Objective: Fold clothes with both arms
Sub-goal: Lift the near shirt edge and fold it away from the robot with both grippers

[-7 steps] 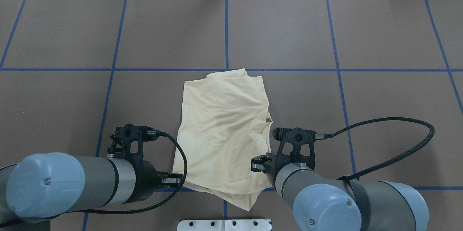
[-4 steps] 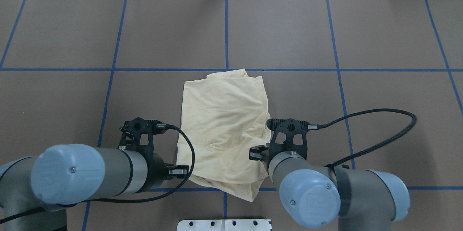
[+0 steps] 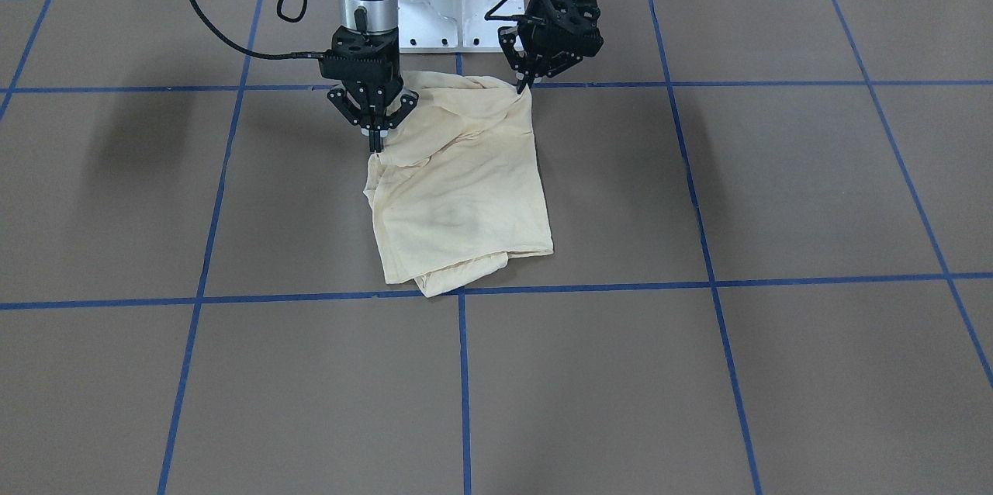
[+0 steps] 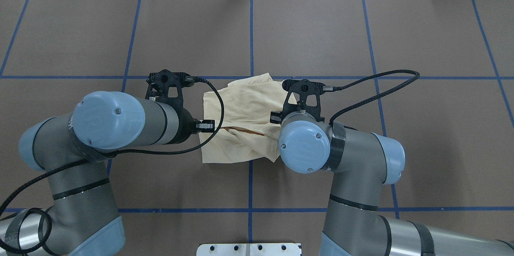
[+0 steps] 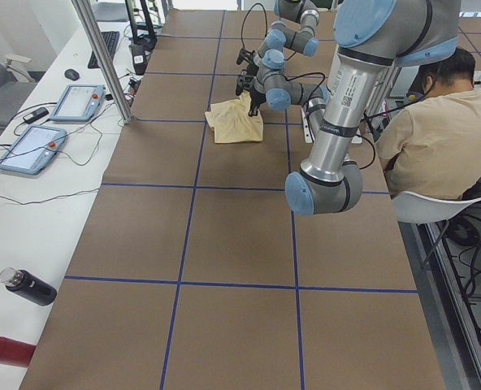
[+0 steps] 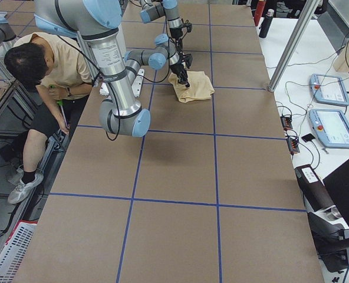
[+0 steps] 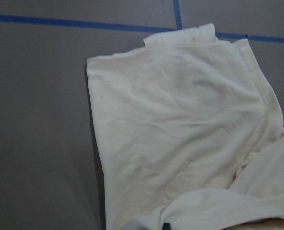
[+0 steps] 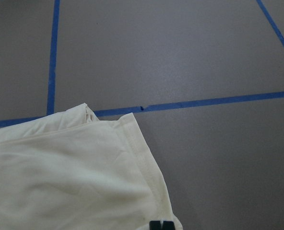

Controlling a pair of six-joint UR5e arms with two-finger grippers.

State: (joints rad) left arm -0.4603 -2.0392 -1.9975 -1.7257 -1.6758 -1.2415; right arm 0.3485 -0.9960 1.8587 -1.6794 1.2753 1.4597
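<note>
Front-facing view: the shirt point(image 3: 465, 192) lies on the bench point(image 3: 737, 371) just toward 12 o'clock of centre; it is already a compact pad, with no sleeve spread and no print showing. The right end effector point(image 3: 376, 142) pinches the shirt's 10 o'clock corner, tips pressed together on cloth; the left end effector point(image 3: 521, 84) pinches the 1 o'clock corner likewise. The cloth between them sags in loose creases, so we judge that edge is held off the bench.

Overhead view: the left arm point(image 4: 120, 119) and right arm point(image 4: 305, 147) stand at 9 o'clock and 3 o'clock of the shirt and hide both sets of tips; a shadowed crease runs across the cloth between them; the 6 o'clock edge lies roughly straight, which we read as a fold line forming.

Exterior left and exterior right views: the shirt shows small, far up the bench between the 2 arms; we cannot tell anything about the tips here.

Left wrist view: 1 raised flap at 5 o'clock overhangs the flat layer; the far hem touches the blue tape line point(image 7: 84, 21) at 12 o'clock.

Right wrist view: the fingertips point(image 8: 155, 224) meet on the hem at 6 o'clock.

We judge the sleeve and side folds done and the halving fold about midway; what is left is to carry the held edge to the far hem, lay it down and let go.
</note>
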